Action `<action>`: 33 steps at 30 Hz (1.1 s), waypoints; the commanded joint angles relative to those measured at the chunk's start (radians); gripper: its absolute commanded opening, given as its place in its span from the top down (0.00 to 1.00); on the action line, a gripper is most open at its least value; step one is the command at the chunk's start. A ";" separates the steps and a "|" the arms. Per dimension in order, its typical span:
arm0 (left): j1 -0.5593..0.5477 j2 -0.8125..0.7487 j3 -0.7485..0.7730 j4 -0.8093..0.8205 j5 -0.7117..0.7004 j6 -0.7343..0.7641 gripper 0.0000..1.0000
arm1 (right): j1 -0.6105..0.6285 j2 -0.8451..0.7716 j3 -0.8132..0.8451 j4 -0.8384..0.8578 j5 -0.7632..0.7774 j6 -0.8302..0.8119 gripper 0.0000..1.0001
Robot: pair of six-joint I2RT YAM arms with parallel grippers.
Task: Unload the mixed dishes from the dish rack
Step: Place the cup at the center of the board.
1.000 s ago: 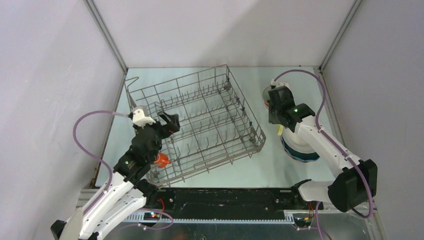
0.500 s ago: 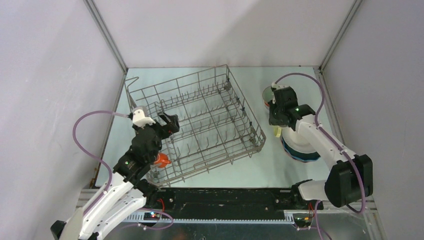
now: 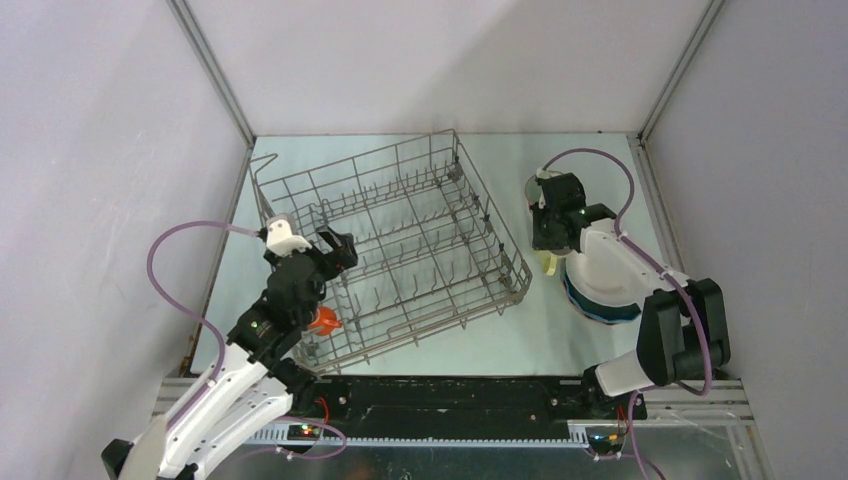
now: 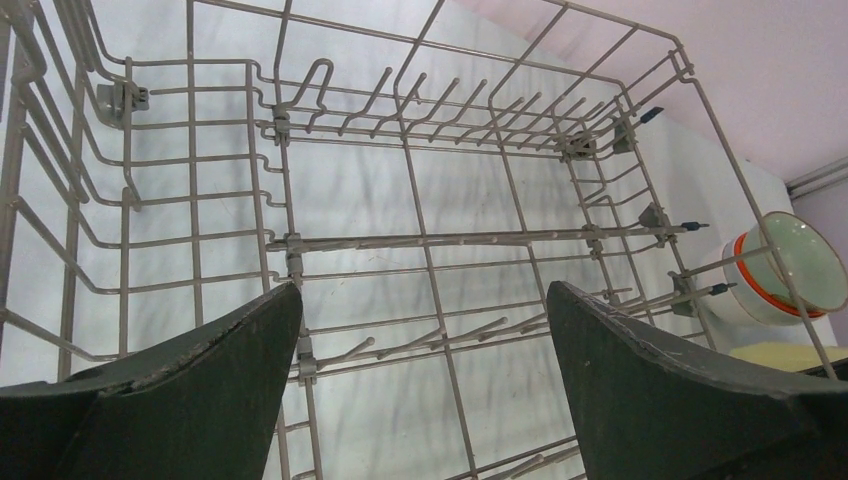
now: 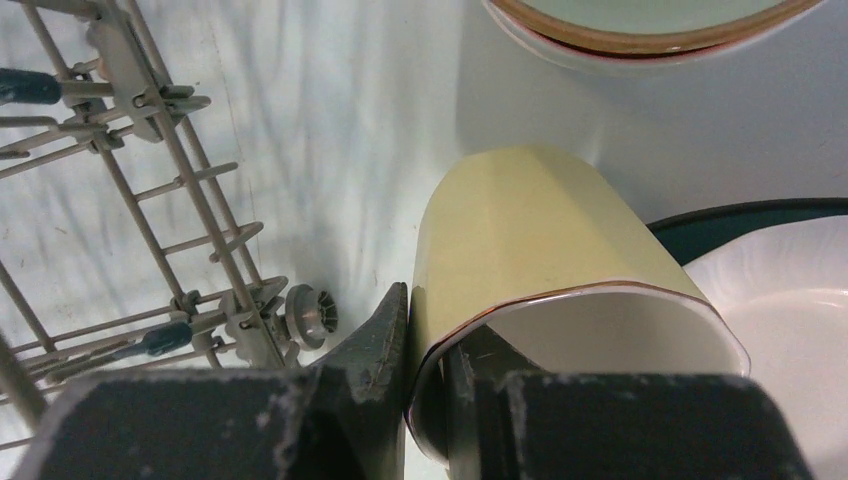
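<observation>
My right claw [image 5: 425, 335] pinches the wall of the pale yellow cup [image 5: 530, 230] just right of the dish rack [image 3: 400, 250], beside the stacked bowls [image 4: 790, 265] and plates [image 3: 605, 314]. My left claw [image 4: 422, 295] hangs wide open and empty over the rack; only the orange mug [image 3: 322, 320] at its near-left corner seems left.

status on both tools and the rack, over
Left tool open over dish rack. Right tool shut on pale yellow cup rim. Orange mug in rack's near corner.
</observation>
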 commanded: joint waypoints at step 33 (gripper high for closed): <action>0.002 0.003 0.087 -0.161 -0.071 -0.100 0.02 | -0.038 -0.139 0.019 0.133 0.126 0.074 0.16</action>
